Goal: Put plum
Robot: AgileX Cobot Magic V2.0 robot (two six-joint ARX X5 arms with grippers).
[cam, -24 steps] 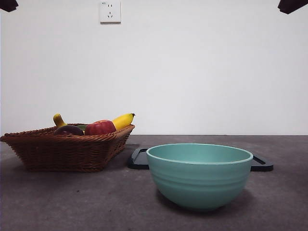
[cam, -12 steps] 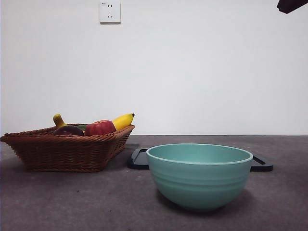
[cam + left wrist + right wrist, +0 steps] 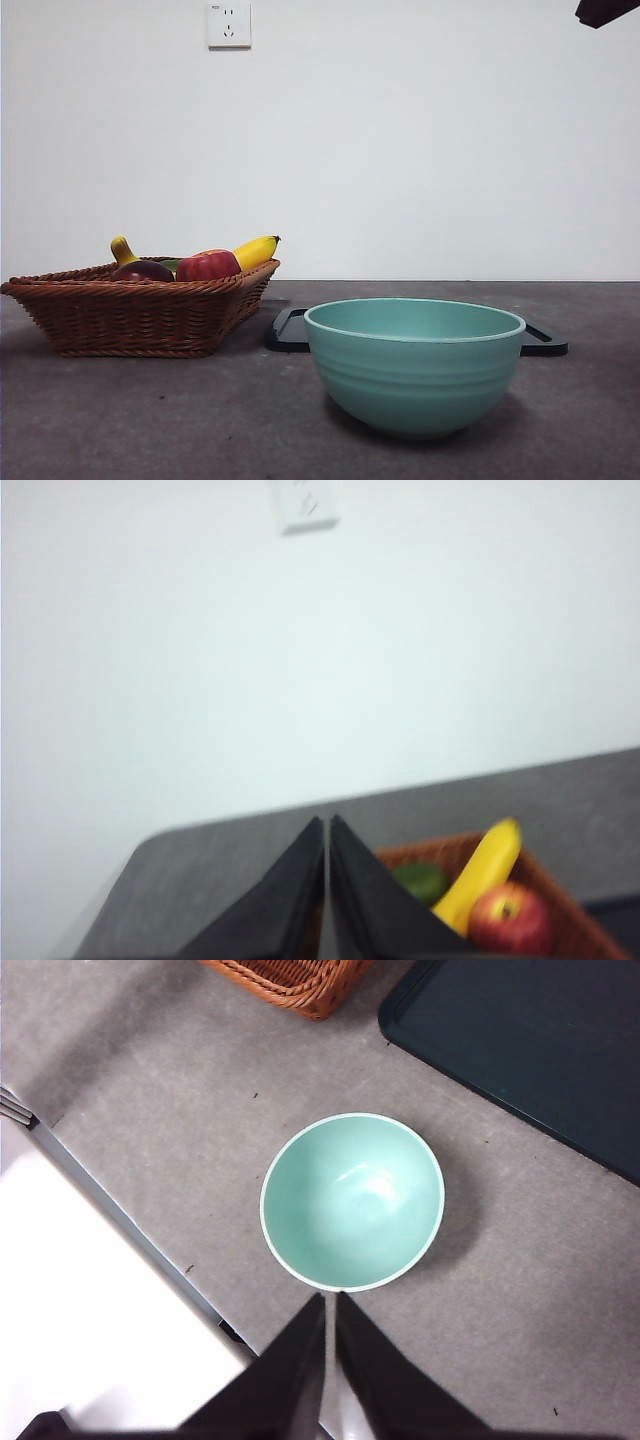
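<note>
air above the wicker basket (image 3: 140, 310) is open, access from above clear. plum (image 3: 143, 270) is crowded: red apple (image 3: 208, 265) just beside it, banana (image 3: 256, 250) behind. teal bowl (image 3: 414, 362) and dark tray (image 3: 290, 332) block the table to one side.

wall (image 3: 420, 150): plain white | socket (image 3: 228, 24): high on wall | table (image 3: 150, 420): grey, matte

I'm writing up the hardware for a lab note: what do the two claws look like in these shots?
Both look alike. The left claw and the right claw each show two flat, matte black jaws tapering to pointed tips, wedge-shaped, with plain smooth faces. No markings, labels or cables show on either. From the front, only a dark tip of one arm shows at a top corner.
</note>
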